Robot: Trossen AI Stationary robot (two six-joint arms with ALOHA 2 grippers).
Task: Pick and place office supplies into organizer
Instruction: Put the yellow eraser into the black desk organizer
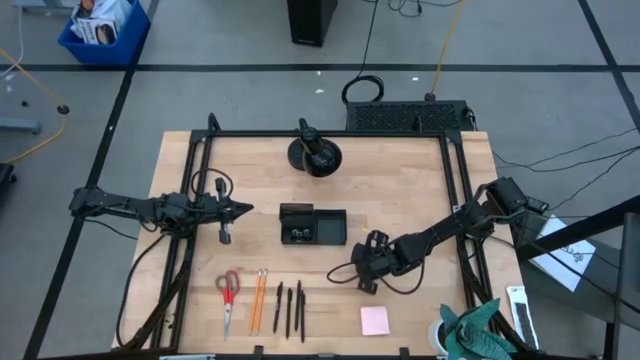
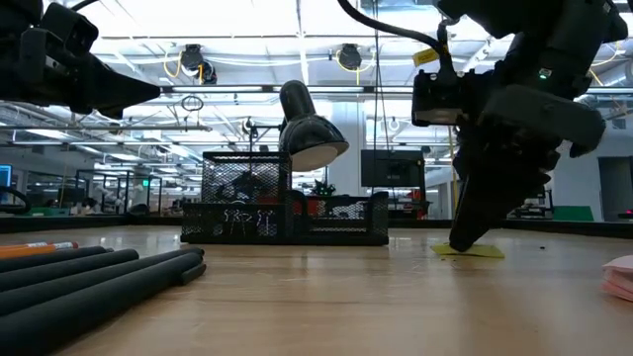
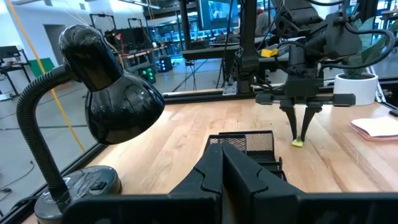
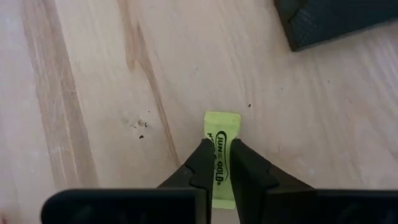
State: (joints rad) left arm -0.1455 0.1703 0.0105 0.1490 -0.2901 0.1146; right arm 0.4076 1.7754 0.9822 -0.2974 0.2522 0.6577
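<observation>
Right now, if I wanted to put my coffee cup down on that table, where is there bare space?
The barest patch is the wood between the lamp and the organizer, plus the stretch right of the lamp. The near edge is crowded: scissors, pencils, pens, sticky-note pad. Avoid the right gripper, pinching a tiny yellow item.

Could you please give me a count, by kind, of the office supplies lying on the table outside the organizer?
Red-handled scissors: 1
Orange pencils: 2
Black pens: 4
Pink sticky-note pad: 1
Small yellow item, on the table between the right gripper fingers: 1
Total: 9
</observation>
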